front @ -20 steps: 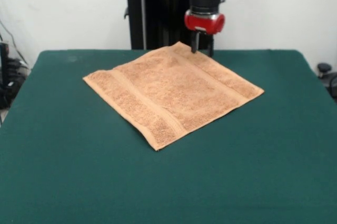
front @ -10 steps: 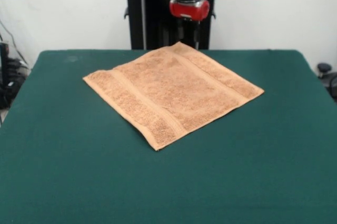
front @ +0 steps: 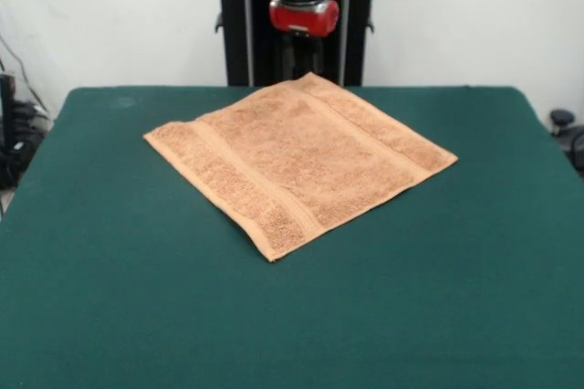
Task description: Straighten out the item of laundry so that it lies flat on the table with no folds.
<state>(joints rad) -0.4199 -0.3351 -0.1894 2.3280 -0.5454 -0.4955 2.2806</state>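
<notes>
So the towel (front: pixel 297 162) is spread out as a diamond on the green tabletop (front: pixel 109 298), sitting below and in front of the end effector (front: pixel 301 49), with its far corner almost directly underneath it. All four corners look opened out, both woven bands run straight, and I can't spot any fold or bunched bit from the front view. Looks flat to me.

What's changed in the last second: the end effector was down right at that far corner, basically touching or just off the cloth. Half a second ago it had already lifted and slid sideways, and now it's further left at about the same height and clear of the fabric, hanging above the corner in front of the black pedestal (front: pixel 237 33). The towel itself hasn't budged across those three shots, same outline, same spot.

As for the fingers, they're dark against the dark pedestal, so I honestly can't tell if they're spread or closed. Nothing is hanging from them though.

My read: that was the let-go and pull-away after the last tug, and the job is pretty much done. Only risk would be a snag on the way up, and none shows.
</notes>
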